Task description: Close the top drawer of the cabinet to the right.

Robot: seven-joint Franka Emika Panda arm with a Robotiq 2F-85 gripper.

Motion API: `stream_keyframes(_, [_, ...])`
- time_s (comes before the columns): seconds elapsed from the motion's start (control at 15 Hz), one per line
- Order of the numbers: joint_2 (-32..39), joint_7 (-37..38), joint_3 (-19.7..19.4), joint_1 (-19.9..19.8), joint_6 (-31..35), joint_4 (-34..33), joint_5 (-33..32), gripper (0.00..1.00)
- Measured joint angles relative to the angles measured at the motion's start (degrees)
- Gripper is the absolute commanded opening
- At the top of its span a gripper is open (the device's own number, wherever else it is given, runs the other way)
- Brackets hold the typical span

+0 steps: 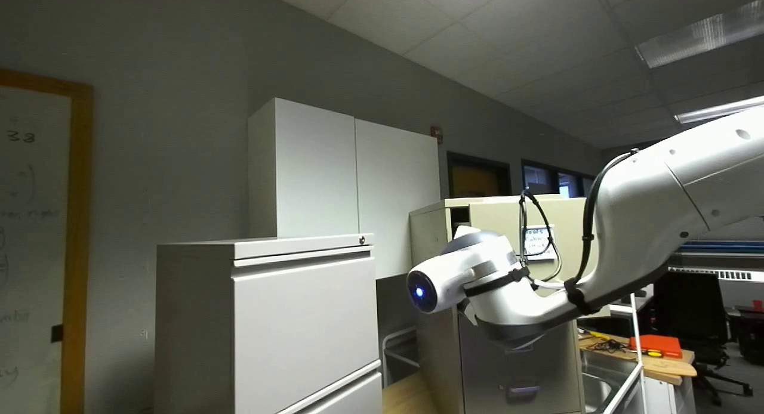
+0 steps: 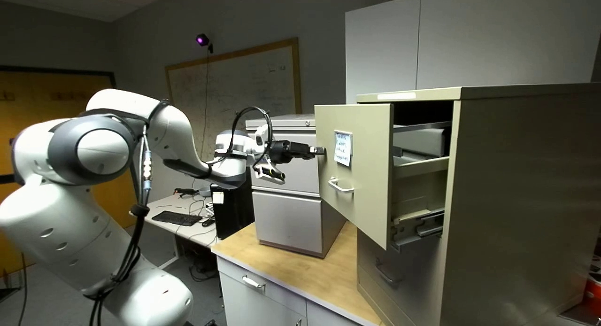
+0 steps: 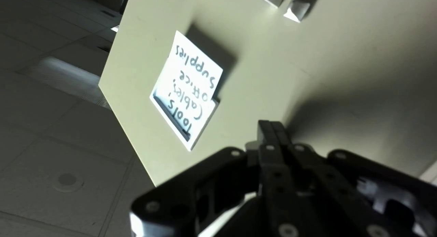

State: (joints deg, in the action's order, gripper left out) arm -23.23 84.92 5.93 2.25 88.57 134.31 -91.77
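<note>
The beige cabinet stands with its top drawer pulled well out, its inside and rail showing in an exterior view. The drawer front carries a white paper label and a metal handle. In an exterior view the drawer front is partly hidden by my arm, and my gripper is hidden too. My gripper is shut and empty. Its fingertips are at the drawer front, beside the label and above the handle; I cannot tell if they touch. In the wrist view my shut fingertips lie against the drawer front.
A pale-grey cabinet stands on the wooden counter, close beside the open drawer. White cupboards hang on the wall behind. A lower drawer handle sits below the open drawer. A desk with a keyboard is further back.
</note>
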Motion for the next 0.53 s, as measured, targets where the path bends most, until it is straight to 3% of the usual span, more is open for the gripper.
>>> stream_keyframes(0.53, [5.6,-0.37,-4.85,0.91,3.72,-6.36,0.03,0.0])
